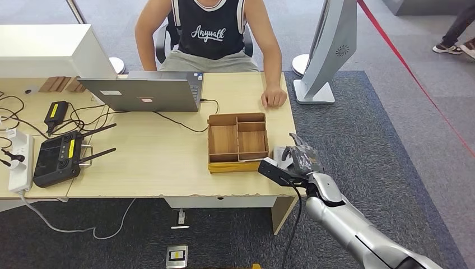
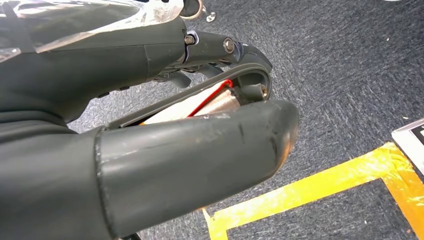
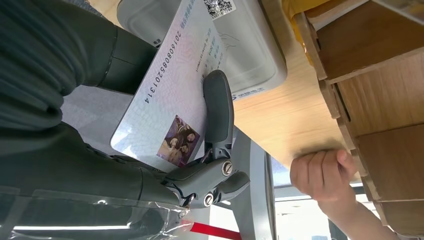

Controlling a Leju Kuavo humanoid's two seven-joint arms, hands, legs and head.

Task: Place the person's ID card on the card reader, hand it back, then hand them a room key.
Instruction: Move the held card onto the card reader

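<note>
My right hand [image 1: 299,159] hovers at the table's front right corner, just right of the wooden box. It holds the ID card [image 3: 170,100], a pale card with a small photo and a printed number, between the thumb and a dark finger [image 3: 218,107]. The card lies partly over the white card reader [image 3: 250,50], which sits on the table by the box [image 1: 278,152]; I cannot tell whether they touch. The person's hand [image 1: 274,98] rests as a fist on the far table edge. My left hand [image 2: 150,125] hangs over the carpet, fingers curled in, holding a pale, red-edged card-like thing.
A compartmented wooden box [image 1: 237,142] stands mid-table by the reader. A laptop [image 1: 147,92], a black controller [image 1: 57,158], cables and a power strip [image 1: 20,162] cover the left side. A seated person [image 1: 209,33] faces me. A white stand [image 1: 325,50] rises at the right.
</note>
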